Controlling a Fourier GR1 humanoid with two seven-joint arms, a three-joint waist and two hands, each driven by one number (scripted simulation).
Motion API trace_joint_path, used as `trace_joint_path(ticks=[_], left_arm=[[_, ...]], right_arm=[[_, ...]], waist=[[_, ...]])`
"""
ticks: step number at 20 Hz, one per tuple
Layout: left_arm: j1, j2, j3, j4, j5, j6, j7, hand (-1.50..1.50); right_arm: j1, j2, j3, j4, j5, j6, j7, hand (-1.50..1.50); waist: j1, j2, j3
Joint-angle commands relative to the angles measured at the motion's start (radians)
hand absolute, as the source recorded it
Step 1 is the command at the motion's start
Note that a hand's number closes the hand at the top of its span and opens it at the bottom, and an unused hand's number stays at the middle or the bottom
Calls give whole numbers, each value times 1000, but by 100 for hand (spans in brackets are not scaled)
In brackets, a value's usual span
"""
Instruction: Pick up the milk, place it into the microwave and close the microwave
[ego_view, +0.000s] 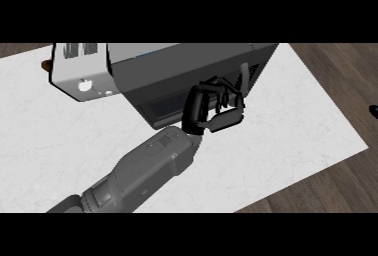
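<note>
1. One robot hand shows, on a grey forearm rising from the lower left edge; which side it belongs to I cannot tell. It lies against the microwave door.
2. Its fingers are curled at the door's front; whether they clasp anything cannot be told.
3. The milk is not visible; probably it is already inside.
4. The microwave sits at the worktop's far edge, its long axis running left to right, just beyond the hand.
5. Nothing visible stands between hand and door; it already looks closed.
</note>
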Motion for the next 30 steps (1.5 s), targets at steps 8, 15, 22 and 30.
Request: trace_joint_path(ticks=[8, 15, 22, 30], left_arm=[[-61, 0, 22, 96, 45, -20, 8, 150], [-83, 0, -66, 169, 12, 9, 56, 150], [-54, 0, -63, 208, 61, 68, 91, 150], [-24, 0, -75, 223, 126, 76, 113, 150]], right_arm=[[-14, -40, -18, -2, -46, 20, 19, -150], [-16, -49, 9, -7, -102, 51, 30, -150], [-21, -80, -23, -16, -157, 61, 32, -150], [21, -96, -46, -47, -177, 50, 47, -150]], waist=[[-13, 16, -2], [-7, 10, 4], [33, -1, 0], [78, -9, -3]])
